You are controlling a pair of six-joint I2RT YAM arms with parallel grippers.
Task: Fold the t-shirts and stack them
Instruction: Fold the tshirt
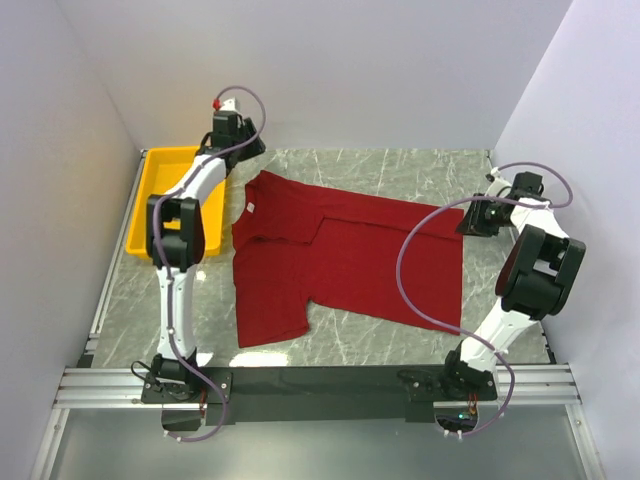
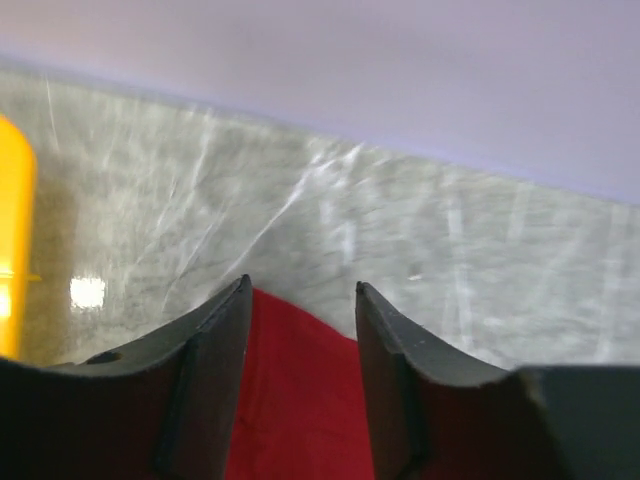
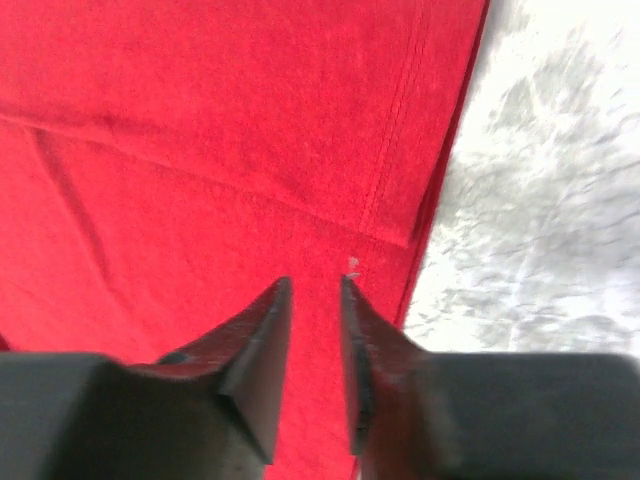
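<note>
The dark red t-shirt (image 1: 340, 260) lies flat on the marble table, its upper part folded over itself, with the white neck label (image 1: 251, 207) showing at the left. My left gripper (image 1: 243, 152) is at the shirt's far left corner; in the left wrist view its jaws (image 2: 302, 288) stand open with the red cloth (image 2: 295, 400) lying between and under them. My right gripper (image 1: 468, 217) is at the shirt's far right corner; in the right wrist view its jaws (image 3: 315, 284) stand narrowly apart just above the cloth (image 3: 200, 120), near a hemmed edge.
A yellow plastic tray (image 1: 160, 175) stands at the far left beside the left arm, and its edge shows in the left wrist view (image 2: 12, 240). White walls close in the table at the back and both sides. Bare marble (image 1: 420, 165) lies behind the shirt.
</note>
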